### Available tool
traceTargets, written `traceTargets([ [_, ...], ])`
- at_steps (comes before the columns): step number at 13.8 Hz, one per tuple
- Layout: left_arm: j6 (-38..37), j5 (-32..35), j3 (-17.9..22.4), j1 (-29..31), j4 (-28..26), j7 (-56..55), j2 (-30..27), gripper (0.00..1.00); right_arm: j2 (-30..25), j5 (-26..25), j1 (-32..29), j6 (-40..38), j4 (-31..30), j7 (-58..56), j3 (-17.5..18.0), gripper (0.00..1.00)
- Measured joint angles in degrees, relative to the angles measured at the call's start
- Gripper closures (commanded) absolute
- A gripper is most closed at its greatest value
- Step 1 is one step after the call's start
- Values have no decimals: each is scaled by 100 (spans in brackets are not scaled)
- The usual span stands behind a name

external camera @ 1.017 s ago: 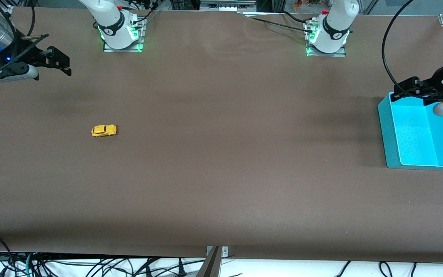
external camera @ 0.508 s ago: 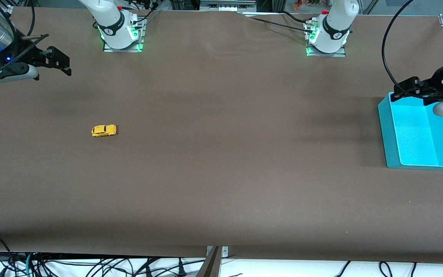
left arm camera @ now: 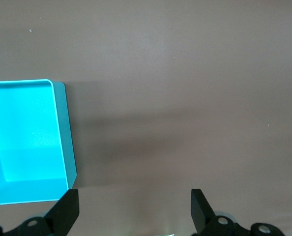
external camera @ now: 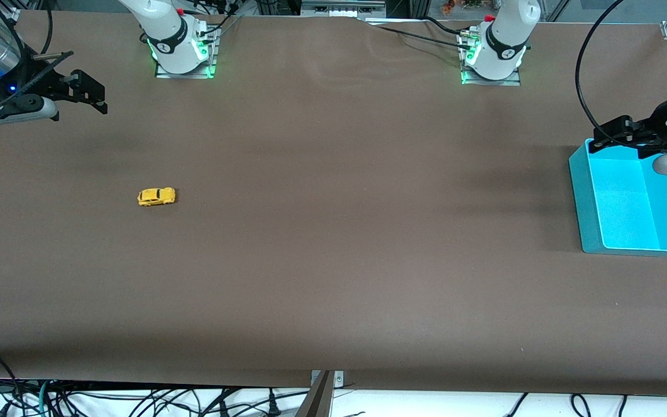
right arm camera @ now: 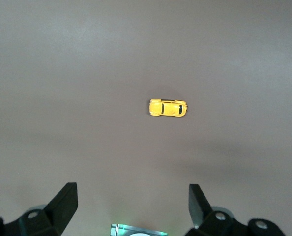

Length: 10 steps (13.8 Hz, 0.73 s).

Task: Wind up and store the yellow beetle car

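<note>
A high camera is looking down across the whole table (external camera: 333, 243) from the edge facing the two robot bases, taking in both ends. The left wrist camera is pointing straight down from close above the left arm's end — it is catching one side of the tray (left arm camera: 62, 128), which the high view (external camera: 585, 202) is also showing. The right wrist camera is looking down likewise, sharing the car (right arm camera: 168, 107) with the high view (external camera: 156, 197).
</note>
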Motion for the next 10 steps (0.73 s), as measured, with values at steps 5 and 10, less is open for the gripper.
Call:
traceTargets([
  [5,0,0,1,1,0,0,0,0,8,0,0,2,-39,-7,0,0],
  [10,2,0,-7,-13,1,0,23,0,345,-5,6,506,-476,-1534,14,0],
])
